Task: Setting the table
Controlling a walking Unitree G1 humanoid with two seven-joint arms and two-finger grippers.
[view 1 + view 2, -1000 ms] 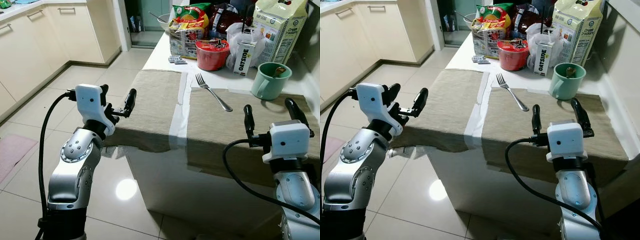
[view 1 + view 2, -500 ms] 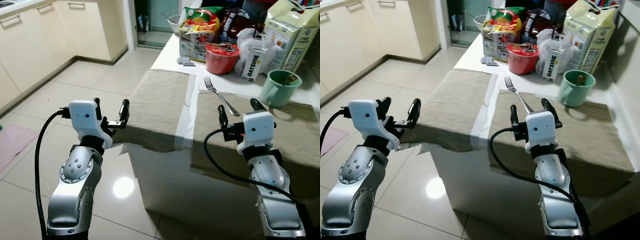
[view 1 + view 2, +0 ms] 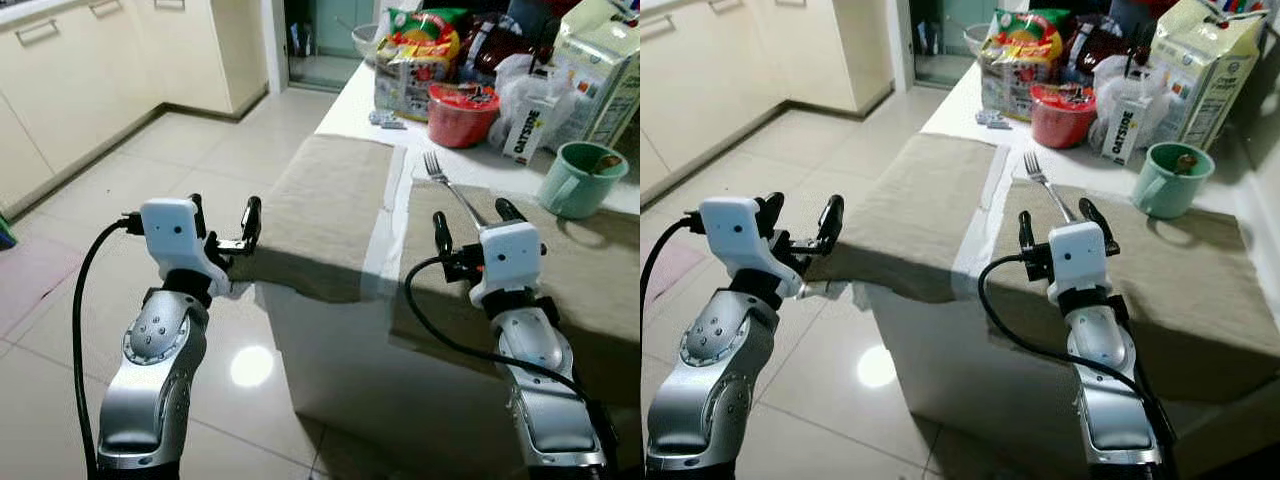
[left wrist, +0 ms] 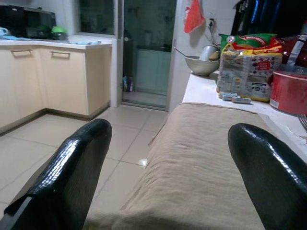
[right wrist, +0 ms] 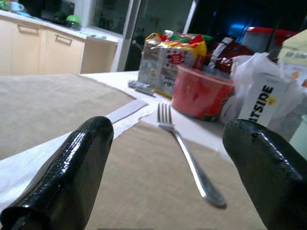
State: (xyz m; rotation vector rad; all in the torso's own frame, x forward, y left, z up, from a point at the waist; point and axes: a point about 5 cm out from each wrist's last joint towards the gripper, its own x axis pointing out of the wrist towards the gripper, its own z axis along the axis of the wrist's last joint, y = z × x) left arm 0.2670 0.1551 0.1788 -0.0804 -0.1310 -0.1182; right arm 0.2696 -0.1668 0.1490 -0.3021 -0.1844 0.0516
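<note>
A white kitchen surface (image 3: 345, 100) stands over a glossy tiled floor (image 3: 150, 170), with two beige placemats side by side. A fork (image 3: 450, 190) lies tines away from the robot across the far edge of the right placemat (image 3: 590, 270). The right claw (image 3: 470, 215) hovers just short of its handle, fingers apart and empty. The left claw (image 3: 222, 212) hangs open off the near corner of the left placemat (image 3: 330, 200). Beyond sit a mint-green mug (image 3: 578, 180), a red bowl (image 3: 462, 113) and an Oatside carton (image 3: 527, 128).
</note>
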